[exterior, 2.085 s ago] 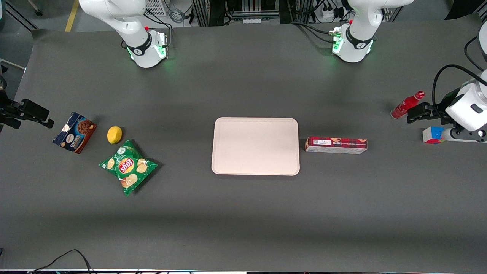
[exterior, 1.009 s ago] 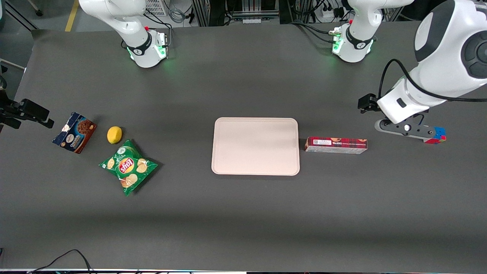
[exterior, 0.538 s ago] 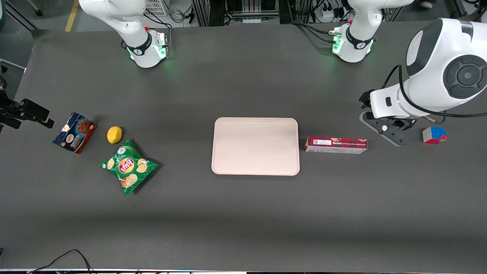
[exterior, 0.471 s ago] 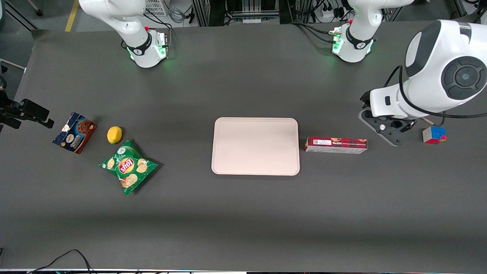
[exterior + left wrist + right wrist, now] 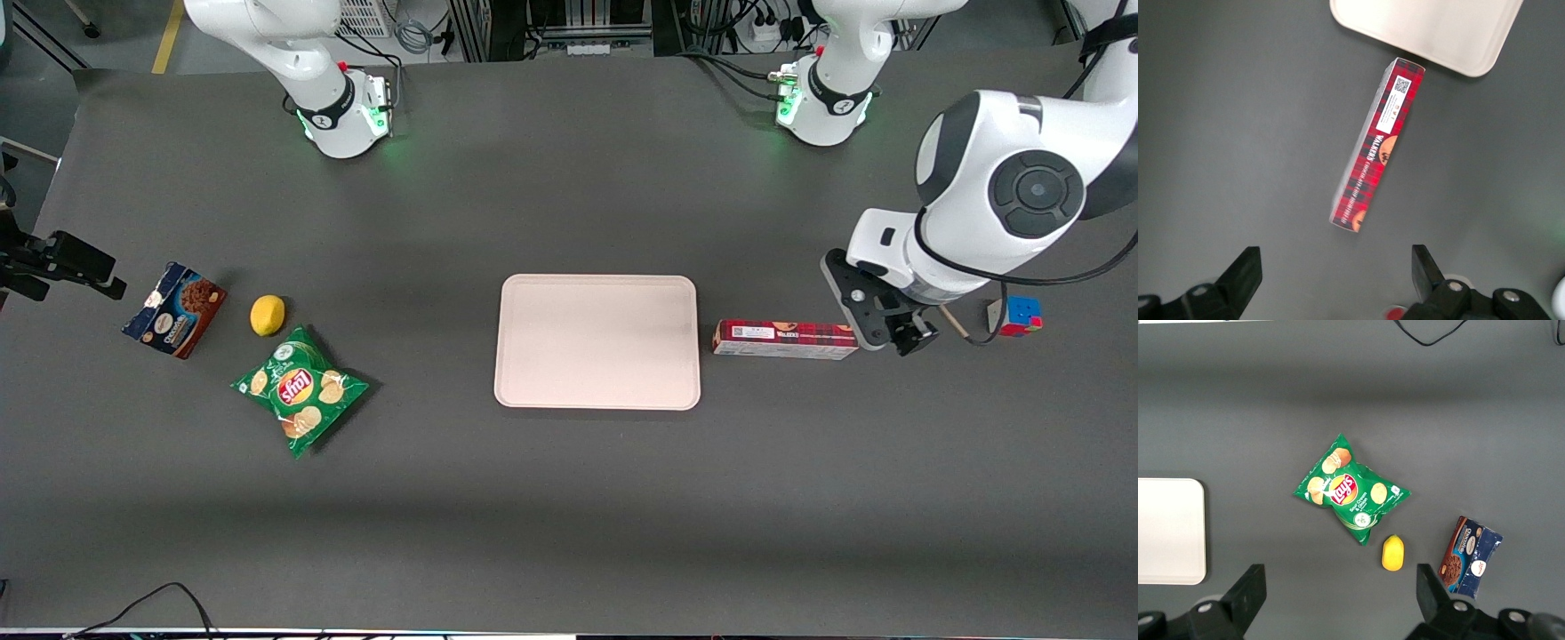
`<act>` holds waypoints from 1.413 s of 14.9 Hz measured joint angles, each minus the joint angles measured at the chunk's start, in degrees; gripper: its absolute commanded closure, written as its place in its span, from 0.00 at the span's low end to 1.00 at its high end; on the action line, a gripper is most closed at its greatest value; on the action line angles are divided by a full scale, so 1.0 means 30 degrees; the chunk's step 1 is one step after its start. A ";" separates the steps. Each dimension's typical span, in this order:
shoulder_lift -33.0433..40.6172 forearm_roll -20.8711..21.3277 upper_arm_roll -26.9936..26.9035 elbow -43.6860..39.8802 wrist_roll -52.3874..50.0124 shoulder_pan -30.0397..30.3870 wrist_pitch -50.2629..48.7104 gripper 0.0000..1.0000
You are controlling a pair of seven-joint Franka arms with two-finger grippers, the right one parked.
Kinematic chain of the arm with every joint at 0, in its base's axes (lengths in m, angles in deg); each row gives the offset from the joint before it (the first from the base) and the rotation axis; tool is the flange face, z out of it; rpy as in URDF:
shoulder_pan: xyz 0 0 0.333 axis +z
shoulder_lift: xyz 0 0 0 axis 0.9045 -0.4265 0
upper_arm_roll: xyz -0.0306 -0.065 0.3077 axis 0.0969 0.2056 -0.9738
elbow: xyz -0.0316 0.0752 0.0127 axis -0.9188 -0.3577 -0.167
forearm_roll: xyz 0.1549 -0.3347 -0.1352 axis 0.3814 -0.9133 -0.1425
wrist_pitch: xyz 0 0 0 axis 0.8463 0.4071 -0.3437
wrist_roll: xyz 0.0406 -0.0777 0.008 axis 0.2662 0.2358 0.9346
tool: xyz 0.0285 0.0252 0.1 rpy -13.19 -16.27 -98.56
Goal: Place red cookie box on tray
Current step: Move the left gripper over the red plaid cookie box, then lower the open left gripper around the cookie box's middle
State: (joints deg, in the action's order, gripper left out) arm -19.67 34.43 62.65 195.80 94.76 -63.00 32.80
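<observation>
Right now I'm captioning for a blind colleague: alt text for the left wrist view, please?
The open gripper hovers above a dark table, short of the red cookie box lying flat. The box's labelled end nearly reaches the middle of one side of the pale tray.

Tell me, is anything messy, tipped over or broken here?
Nothing stands out. The red cookie box lies flat and whole beside the empty tray, not touching it. The open gripper hovers near the box's end toward the working arm.
</observation>
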 measured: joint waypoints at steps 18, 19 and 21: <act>-0.0218 -0.1093 0.0002 0.6966 0.5553 0.0038 0.9267 0.00; -0.0403 -0.1101 0.0010 0.7265 0.5558 0.0036 0.9821 0.00; -0.0914 -0.1109 0.0045 0.7719 0.5568 0.0029 1.0882 0.00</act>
State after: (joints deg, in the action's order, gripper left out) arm -22.41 31.10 62.79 218.95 111.47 -62.91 65.44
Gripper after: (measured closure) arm 0.000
